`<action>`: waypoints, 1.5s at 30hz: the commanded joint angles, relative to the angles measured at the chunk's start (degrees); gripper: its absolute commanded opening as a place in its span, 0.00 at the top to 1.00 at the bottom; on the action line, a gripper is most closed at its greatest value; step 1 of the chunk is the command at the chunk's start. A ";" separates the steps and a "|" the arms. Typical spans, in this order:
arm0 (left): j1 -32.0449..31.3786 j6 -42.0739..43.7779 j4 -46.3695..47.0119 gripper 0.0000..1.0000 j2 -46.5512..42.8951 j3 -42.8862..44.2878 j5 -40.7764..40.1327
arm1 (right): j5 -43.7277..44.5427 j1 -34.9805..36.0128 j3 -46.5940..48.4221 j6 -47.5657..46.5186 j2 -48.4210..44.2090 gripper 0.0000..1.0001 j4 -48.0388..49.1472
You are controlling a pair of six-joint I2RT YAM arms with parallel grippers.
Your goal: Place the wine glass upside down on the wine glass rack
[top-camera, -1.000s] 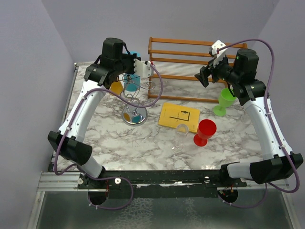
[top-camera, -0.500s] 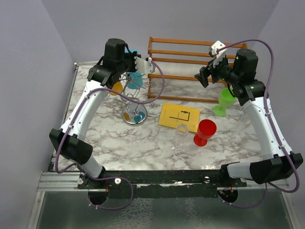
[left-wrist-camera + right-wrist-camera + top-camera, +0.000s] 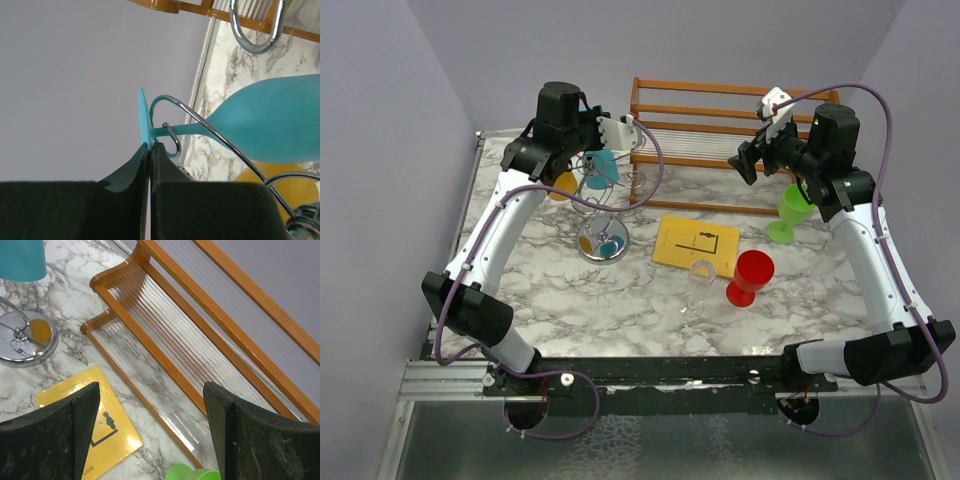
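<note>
While the teal plastic wine glass (image 3: 270, 120) hangs on the silver wire wine glass rack (image 3: 603, 243), upper left of the top view, its stem runs straight out from the closed left gripper (image 3: 150, 146) at its foot; right gripper (image 3: 151, 390) open, well apart.
</note>
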 commanded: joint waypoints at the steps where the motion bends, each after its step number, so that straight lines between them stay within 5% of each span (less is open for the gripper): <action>1: 0.69 -2.69 -2.41 1.00 -2.58 -0.37 1.93 | 1.24 -0.32 -0.52 -0.65 -0.70 0.17 1.94; 17: 2.02 -5.34 -3.84 0.99 -4.23 -1.72 4.16 | 0.95 -0.29 -0.88 -0.68 -0.71 0.16 2.12; 45: 2.42 -5.70 -7.78 0.66 -6.42 -2.52 6.64 | 1.13 -0.33 -1.25 -0.83 -1.46 0.16 2.03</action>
